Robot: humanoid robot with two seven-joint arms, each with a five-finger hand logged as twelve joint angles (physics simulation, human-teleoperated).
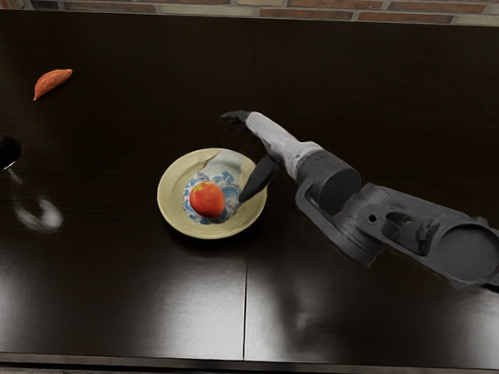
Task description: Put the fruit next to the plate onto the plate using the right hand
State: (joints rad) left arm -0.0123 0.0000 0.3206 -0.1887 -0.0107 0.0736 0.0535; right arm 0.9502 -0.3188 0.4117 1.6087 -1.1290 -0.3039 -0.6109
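Observation:
A round red-orange fruit point(207, 199) lies on the blue-patterned middle of a cream plate point(173, 207) at the table's centre. My right arm comes in from the right edge, and my right hand point(247, 156) hovers over the plate's right rim. Its fingers are spread: one dark finger point(258, 179) points down beside the fruit without visibly touching it, and another point(234, 117) reaches out past the plate's far edge. The hand holds nothing. A glossy dark shape point(0, 154) at the left edge may be my left hand.
An orange sweet potato point(52, 82) lies at the far left of the dark table point(384, 101). A brick wall runs along the table's back edge. A pale reflection point(42, 215) shows on the tabletop at the left.

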